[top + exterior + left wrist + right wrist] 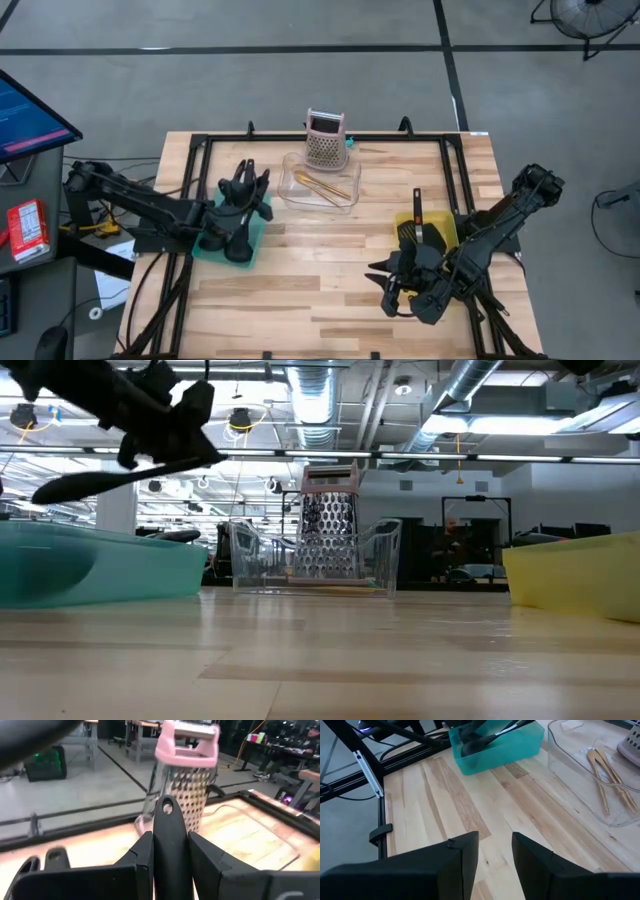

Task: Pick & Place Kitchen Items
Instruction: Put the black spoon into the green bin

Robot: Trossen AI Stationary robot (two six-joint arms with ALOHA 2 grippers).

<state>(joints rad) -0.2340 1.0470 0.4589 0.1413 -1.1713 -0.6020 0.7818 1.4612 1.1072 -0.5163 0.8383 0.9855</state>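
Looking straight down, you see the left pincer (243, 190) over the teal bin (212, 243) near the tabletop's left edge, and the right pincer (392, 290) idle beside the yellow bin (449, 228).

At table height, a black utensil (120, 472) hangs above that teal bin, likely for sorting.

Your left wrist shows fingers (145, 855) clamped on the utensil's handle.

Your right wrist shows fingers (465, 851) parted, holding nothing; pale sticks (605, 775) lie in the clear tray (560, 750).

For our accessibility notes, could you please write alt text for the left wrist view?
The left gripper clamps a black utensil handle upright between its fingers. Beyond stands a pink box grater on the wooden table.
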